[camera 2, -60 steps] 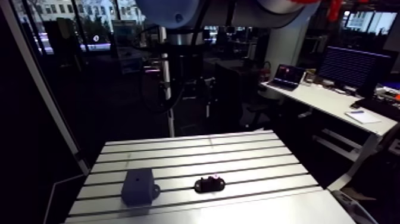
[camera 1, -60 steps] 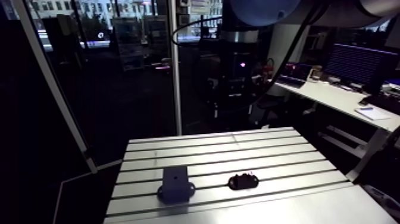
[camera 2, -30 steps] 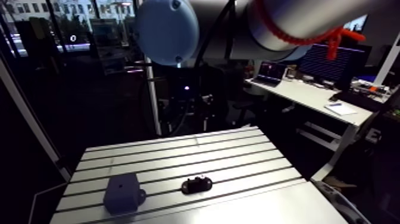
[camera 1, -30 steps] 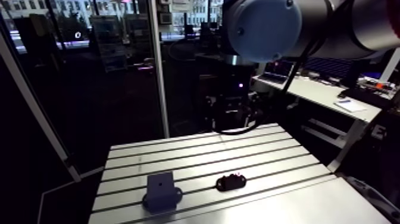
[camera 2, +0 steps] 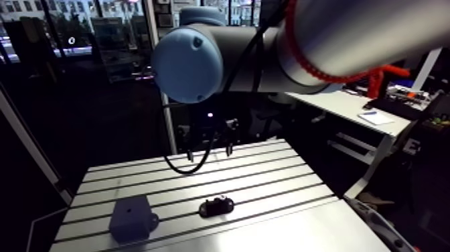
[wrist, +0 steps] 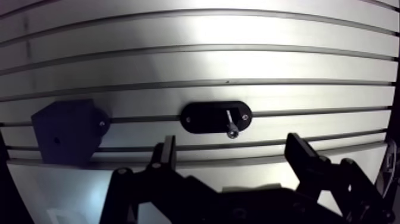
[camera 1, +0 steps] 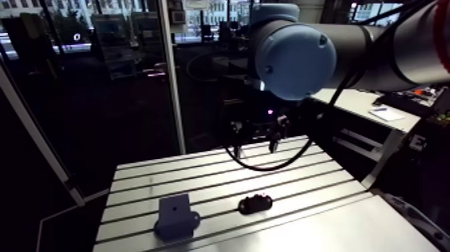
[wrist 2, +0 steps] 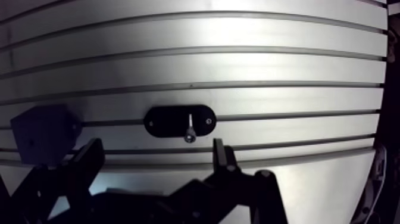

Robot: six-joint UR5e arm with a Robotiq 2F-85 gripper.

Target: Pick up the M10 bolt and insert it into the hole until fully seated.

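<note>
A small silver M10 bolt [wrist: 230, 124] lies across a black oval holder [wrist: 215, 117] on the slotted table [wrist: 238, 65], its head end toward the gripper. Beside the holder stands a dark block [wrist: 62, 130] with a small hole in its face. My gripper [wrist: 235, 156] hovers high above the table, open and empty, its fingers [wrist: 166, 152] spread wide with the holder just ahead of them. In the arm view the gripper [camera 1: 253, 137] hangs over the table's far part, behind the holder [camera 1: 255, 203] and the block [camera 1: 175, 216].
The arm's big light-blue elbow joint [camera 1: 294, 48] fills the upper part of the arm view. A slim upright post [camera 1: 171, 74] stands behind the table's far edge. A smooth plate [camera 1: 321, 231] forms the table's near strip.
The arm view has shifted as the arm moved: the elbow joint sits lower and larger, and the gripper now shows over the table's far part. Block and holder have kept their places.
</note>
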